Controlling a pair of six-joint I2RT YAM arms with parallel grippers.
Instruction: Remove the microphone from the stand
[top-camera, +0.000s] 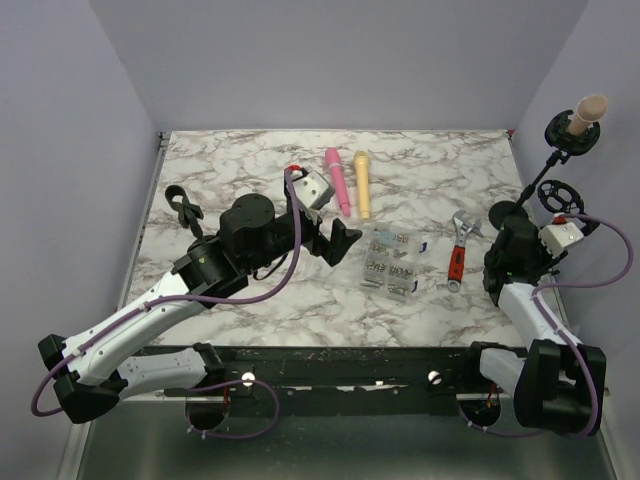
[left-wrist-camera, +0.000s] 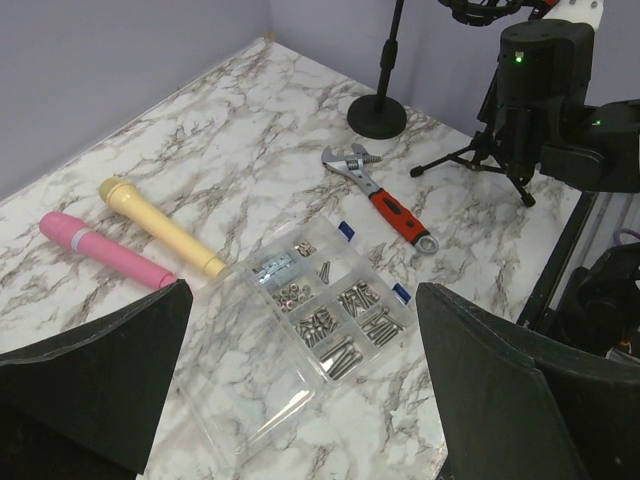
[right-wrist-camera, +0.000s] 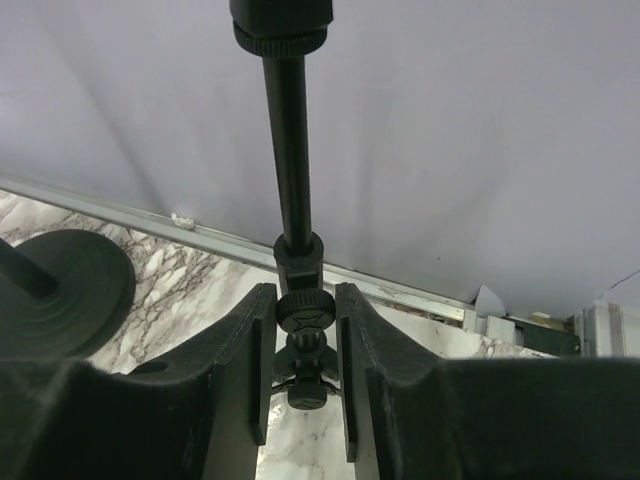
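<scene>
A table (top-camera: 440, 170) with a white marble-patterned top, veined in grey and brown, fills the middle of the scene, seen from above. Three plain walls close it in: a back wall (top-camera: 340, 60), a left wall (top-camera: 60, 150) and a right wall (top-camera: 612, 30), all painted a pale lavender-grey. A thin metal strip (top-camera: 330, 131) runs along the table's far edge, just where it meets the back wall. A black rail (top-camera: 340, 360) spans the near edge, and below it lies a dull grey surface (top-camera: 380, 455). The light is soft and even — shadows on the marble are faint.
</scene>
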